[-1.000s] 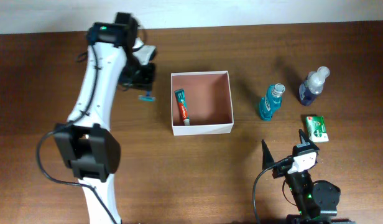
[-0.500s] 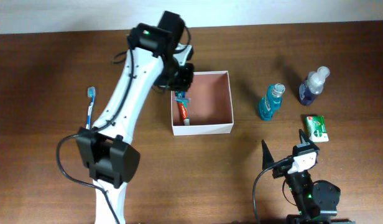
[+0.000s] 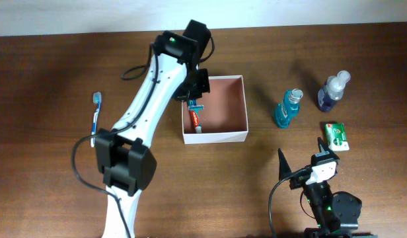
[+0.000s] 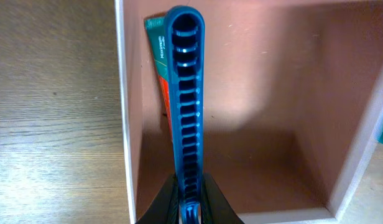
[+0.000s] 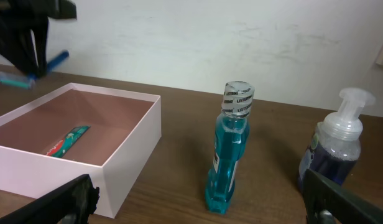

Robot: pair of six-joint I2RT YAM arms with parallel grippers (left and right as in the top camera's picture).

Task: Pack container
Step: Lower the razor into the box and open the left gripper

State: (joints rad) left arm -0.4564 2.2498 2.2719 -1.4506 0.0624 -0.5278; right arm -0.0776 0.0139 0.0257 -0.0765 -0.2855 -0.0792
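The container (image 3: 226, 106) is a square white-walled box with a pinkish-brown inside at mid-table. A red and green toothpaste tube (image 3: 194, 118) lies along its left wall. My left gripper (image 3: 193, 92) is shut on a blue razor (image 3: 195, 104) and holds it above the container's left side. In the left wrist view the razor's ribbed blue handle (image 4: 186, 93) sticks out from my shut gripper (image 4: 190, 199), over the toothpaste tube (image 4: 158, 50) and the container's inside. My right gripper (image 3: 301, 155) is open and empty near the front edge.
A blue toothbrush (image 3: 96, 112) lies on the table at the left. A teal mouthwash bottle (image 3: 288, 108), a dark-blue pump bottle (image 3: 332, 91) and a green box (image 3: 336, 135) stand right of the container. The right wrist view shows the mouthwash bottle (image 5: 229, 149) and the pump bottle (image 5: 331, 155).
My left arm has carried the razor rightwards, from the table left of the container to above its left side. The toothbrush is now uncovered. The right arm has not moved.
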